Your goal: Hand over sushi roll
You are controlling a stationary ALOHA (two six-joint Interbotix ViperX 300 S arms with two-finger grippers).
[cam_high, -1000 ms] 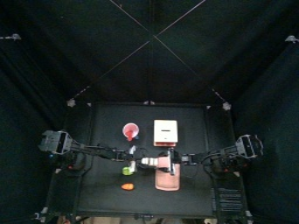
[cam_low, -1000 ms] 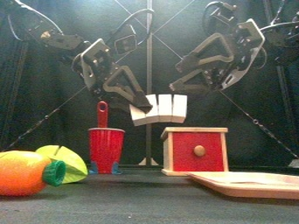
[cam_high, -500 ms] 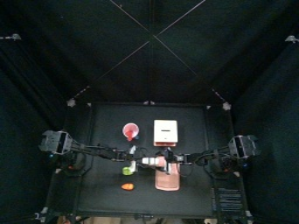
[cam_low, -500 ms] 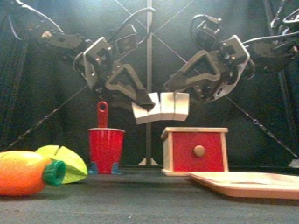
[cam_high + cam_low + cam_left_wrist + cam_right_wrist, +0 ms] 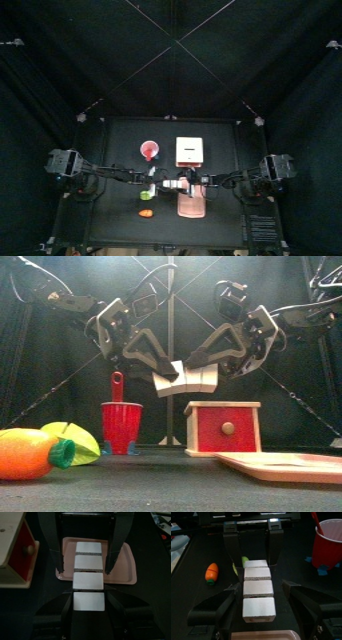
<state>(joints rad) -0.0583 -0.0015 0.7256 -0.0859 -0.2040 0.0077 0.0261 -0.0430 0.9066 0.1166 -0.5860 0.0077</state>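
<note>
Front view, mid-air handover: left tool [image 5: 164, 373] clamps one end of the sushi roll [image 5: 182, 382], right tool [image 5: 201, 366] gapes wide around the other end, and it looks light and stiff, so pinch its flat sides gently.

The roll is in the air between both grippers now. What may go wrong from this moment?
1. The right gripper is open around the sushi roll; if the left gripper, which holds it, lets go first, the roll may drop toward the pink tray.
2. A grip near one end might let it tilt.
</note>
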